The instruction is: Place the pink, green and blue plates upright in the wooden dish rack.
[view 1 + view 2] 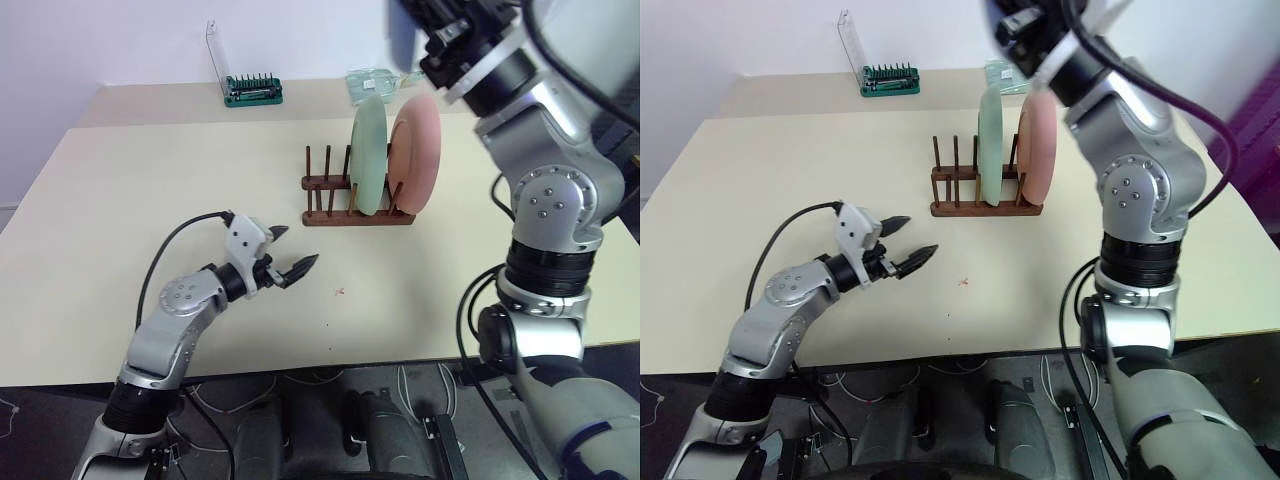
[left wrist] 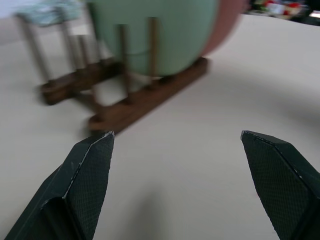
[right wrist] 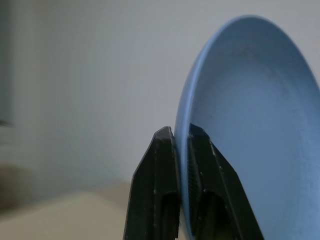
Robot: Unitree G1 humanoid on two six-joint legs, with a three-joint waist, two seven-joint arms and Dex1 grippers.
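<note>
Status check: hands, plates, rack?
Right hand shut on blue plate, raised. Left hand open, empty. Green plate, pink plate upright in rack.

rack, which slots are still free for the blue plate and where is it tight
The rack's left peg slots stand bare, between its left end and the green plate. The right end is crowded: green and pink plate stand upright close together. The right gripper pinches the blue plate's rim. Bare table lies left of the rack.

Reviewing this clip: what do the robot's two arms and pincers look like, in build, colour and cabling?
Both arms are silver-grey metal segments joined by black ribbed rings, with round screw-studded joint caps. The left pincer has two black pointed fingers with a fine textured surface on a white mount; a black cable loops from it. Black cables also run along the right arm; the right pincer is black too.
</note>
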